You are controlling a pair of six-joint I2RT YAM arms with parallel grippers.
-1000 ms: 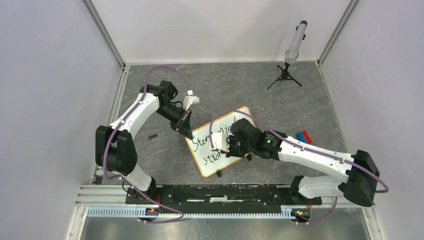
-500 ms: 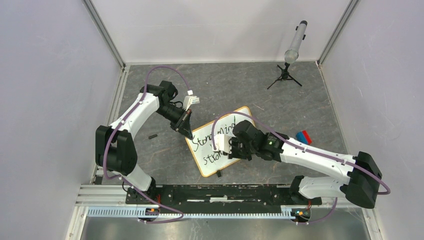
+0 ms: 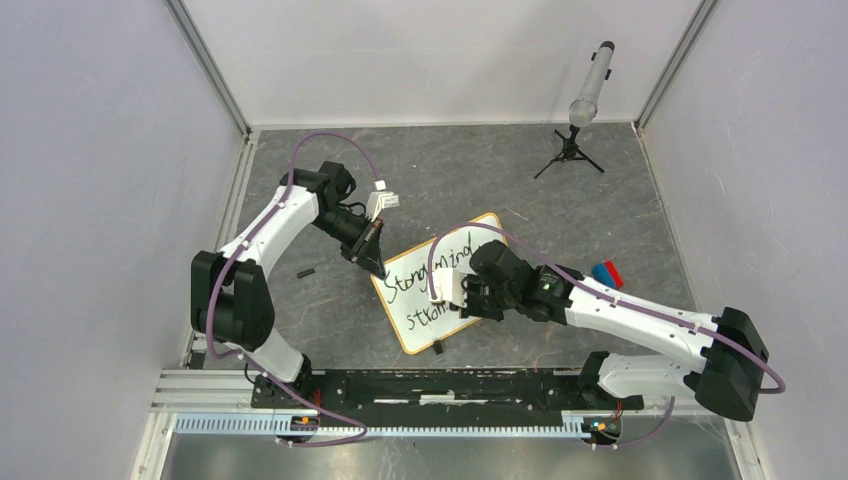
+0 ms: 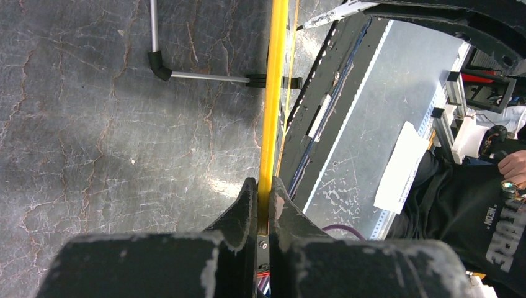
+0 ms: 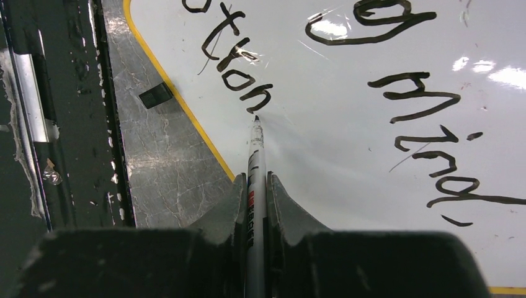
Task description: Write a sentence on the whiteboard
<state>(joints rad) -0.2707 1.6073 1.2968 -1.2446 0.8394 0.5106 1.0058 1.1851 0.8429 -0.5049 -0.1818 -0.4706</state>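
The whiteboard [image 3: 425, 300] lies tilted on the grey floor, with black writing in two lines. Its white face fills the right wrist view [image 5: 347, 136]; its yellow frame edge runs up the left wrist view [image 4: 273, 93]. My left gripper [image 3: 378, 266] is shut on the board's upper left frame edge [image 4: 265, 198]. My right gripper [image 3: 466, 303] is shut on a grey marker [image 5: 255, 167], whose tip touches the board just after the second line's last letter.
A small black cap [image 3: 305, 271] lies on the floor left of the board. A red and blue eraser block [image 3: 607, 272] sits to the right. A grey tube on a black tripod [image 3: 588, 100] stands at the back right. A black foot [image 5: 156, 95] sticks out from the board's near edge.
My right gripper has shifted to the right along the second line with the marker, and more letters show there. The left arm and the board have not moved.
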